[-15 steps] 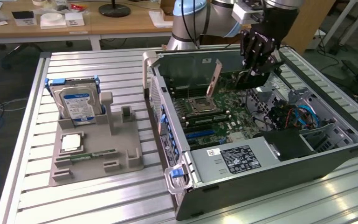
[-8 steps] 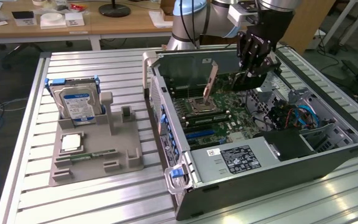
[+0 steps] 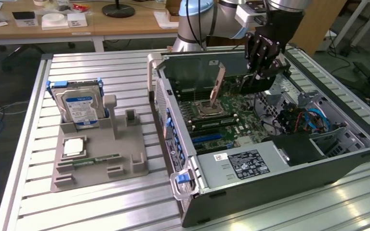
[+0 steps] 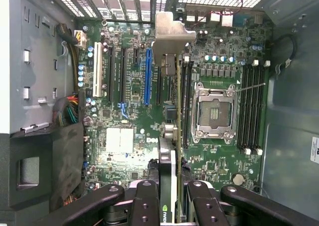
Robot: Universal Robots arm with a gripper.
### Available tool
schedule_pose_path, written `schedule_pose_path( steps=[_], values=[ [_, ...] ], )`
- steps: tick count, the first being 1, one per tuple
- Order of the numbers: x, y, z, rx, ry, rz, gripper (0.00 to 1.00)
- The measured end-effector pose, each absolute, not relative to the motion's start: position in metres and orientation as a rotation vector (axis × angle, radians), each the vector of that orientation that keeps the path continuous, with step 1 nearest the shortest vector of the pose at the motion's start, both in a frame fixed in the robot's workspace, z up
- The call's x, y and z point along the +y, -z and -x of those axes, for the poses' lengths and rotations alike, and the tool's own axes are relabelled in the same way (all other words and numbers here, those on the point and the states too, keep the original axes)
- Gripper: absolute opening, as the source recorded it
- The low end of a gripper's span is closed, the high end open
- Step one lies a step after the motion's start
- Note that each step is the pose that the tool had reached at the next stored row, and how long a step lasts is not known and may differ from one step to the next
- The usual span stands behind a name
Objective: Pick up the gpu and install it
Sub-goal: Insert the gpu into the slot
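The gpu (image 4: 177, 136) shows edge-on in the wrist view, running from between my fingers (image 4: 144, 201) out to its silver bracket (image 4: 172, 34) near the case's rear vents. My gripper (image 4: 174, 198) is shut on the near end of the card. It lies over the green motherboard (image 4: 124, 111), between the blue slot (image 4: 148, 76) and the CPU socket (image 4: 214, 111). In the exterior view my gripper (image 3: 260, 77) reaches down into the open PC case (image 3: 269, 163), with the gpu (image 3: 218, 83) as a pinkish strip on the exterior view's left of it. Whether the card touches a slot I cannot tell.
A grey fixture tray (image 3: 98, 163) on the exterior view's left carries an upright silver hard drive with a blue label (image 3: 79, 103), a square chip (image 3: 73, 147) and a green RAM stick (image 3: 98, 160). Cables (image 3: 300, 118) and a black shroud (image 3: 294, 147) crowd the case's other end.
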State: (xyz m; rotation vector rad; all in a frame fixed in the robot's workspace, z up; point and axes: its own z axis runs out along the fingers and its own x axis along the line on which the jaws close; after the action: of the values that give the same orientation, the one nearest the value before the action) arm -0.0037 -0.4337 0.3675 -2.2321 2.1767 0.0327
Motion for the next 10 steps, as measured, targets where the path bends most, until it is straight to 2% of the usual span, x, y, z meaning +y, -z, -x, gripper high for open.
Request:
schedule_pose_path(
  steps=[10],
  values=[
    [-0.4336,-0.3654,0.0037,2.177,-0.033,2.232,0.26]
  ],
)
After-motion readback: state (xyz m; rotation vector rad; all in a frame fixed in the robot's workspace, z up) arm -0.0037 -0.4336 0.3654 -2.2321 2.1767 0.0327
